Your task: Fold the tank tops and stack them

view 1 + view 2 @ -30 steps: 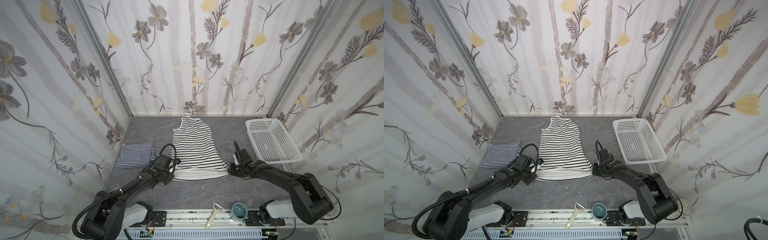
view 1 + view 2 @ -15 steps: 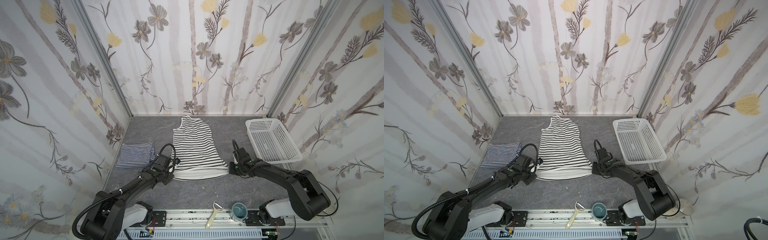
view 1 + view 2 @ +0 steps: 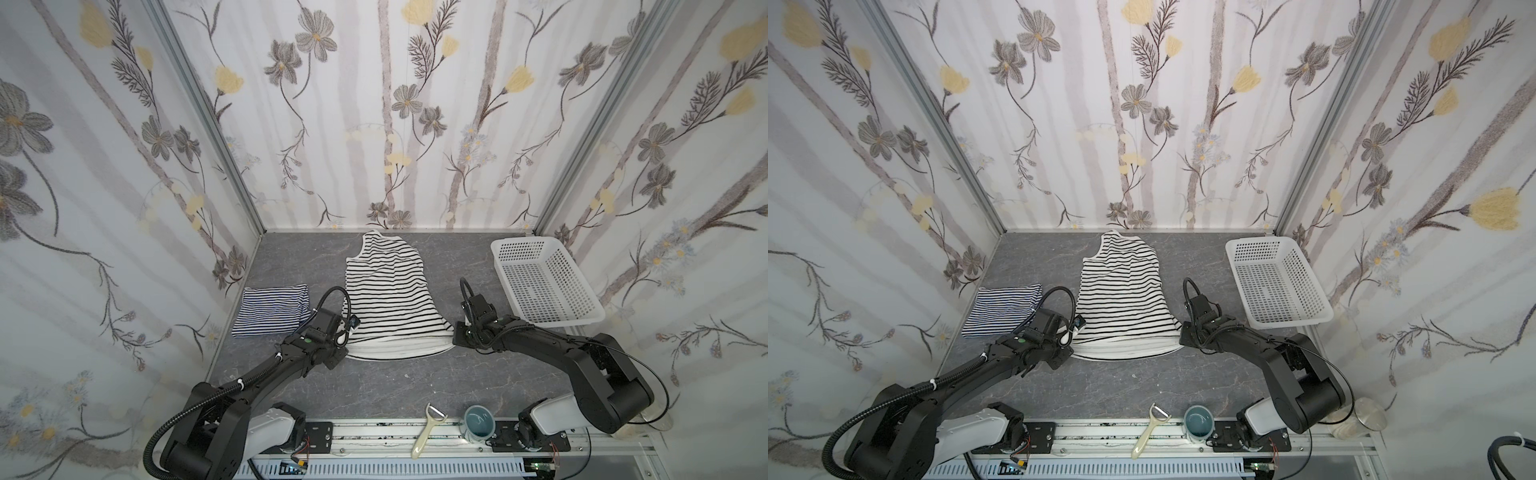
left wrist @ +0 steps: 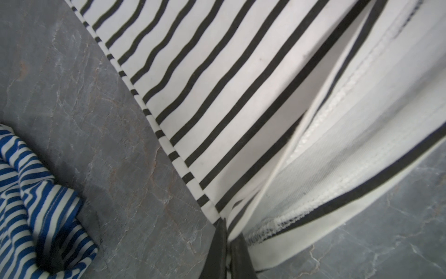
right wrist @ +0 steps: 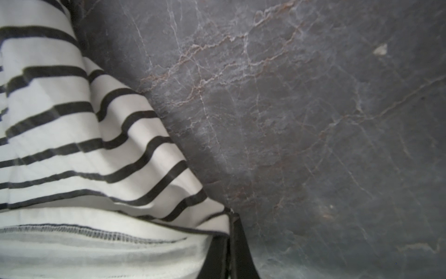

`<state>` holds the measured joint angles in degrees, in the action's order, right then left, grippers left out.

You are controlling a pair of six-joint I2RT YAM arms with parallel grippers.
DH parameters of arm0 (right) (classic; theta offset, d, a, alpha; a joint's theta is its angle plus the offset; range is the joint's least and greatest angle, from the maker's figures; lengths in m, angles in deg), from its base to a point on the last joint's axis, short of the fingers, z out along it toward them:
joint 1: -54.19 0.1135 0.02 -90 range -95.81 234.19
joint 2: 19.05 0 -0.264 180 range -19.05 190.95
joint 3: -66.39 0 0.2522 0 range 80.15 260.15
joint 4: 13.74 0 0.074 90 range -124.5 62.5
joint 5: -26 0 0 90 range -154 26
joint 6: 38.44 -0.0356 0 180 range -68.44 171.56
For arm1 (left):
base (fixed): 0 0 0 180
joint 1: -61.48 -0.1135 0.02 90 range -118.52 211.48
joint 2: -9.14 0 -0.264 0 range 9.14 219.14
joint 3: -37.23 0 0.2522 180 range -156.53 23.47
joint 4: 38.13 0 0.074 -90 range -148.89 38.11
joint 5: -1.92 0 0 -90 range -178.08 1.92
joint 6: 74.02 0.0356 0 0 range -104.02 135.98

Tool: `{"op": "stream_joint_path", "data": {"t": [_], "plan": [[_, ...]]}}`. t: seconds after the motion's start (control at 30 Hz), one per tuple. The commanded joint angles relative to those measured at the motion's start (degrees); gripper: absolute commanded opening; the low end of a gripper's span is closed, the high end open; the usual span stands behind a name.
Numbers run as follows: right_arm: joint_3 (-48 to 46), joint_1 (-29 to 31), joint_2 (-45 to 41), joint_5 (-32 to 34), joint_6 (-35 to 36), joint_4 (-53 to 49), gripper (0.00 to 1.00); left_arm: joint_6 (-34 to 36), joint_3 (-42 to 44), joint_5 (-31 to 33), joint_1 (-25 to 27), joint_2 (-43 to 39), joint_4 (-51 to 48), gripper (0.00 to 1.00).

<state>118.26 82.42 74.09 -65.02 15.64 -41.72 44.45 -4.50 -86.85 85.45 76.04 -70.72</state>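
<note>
At the left of the table [image 3: 374, 386], the navy-striped tank top [image 3: 272, 309] is seen folded. The left gripper [image 4: 226, 244] is closed on one hem corner of the black-striped tank top [image 3: 390, 299], spread flat at centre; the right gripper [image 5: 229, 241] is clamped on the opposite corner. This light, limp knit is judged best held at its stitched hem corners.

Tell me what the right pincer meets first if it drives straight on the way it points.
The right pincer is shut on the black-striped tank top at its hem corner; straight on, it likely presses that cloth into the grey table, though depth is unclear.
</note>
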Motion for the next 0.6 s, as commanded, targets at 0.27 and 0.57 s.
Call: {"op": "stream_joint_path", "data": {"t": [0.27, 0.57], "plan": [[14.64, -0.48, -9.13, 4.39, 1.43, -9.22, 0.0, -5.0, -17.23, -4.75, -4.9, 2.36, -2.09, 0.0], [37.62, -0.77, -9.92, 8.05, 6.66, -23.95, 0.0, -4.06, -40.48, -2.99, -6.68, 7.32, -7.63, 0.0]]}}
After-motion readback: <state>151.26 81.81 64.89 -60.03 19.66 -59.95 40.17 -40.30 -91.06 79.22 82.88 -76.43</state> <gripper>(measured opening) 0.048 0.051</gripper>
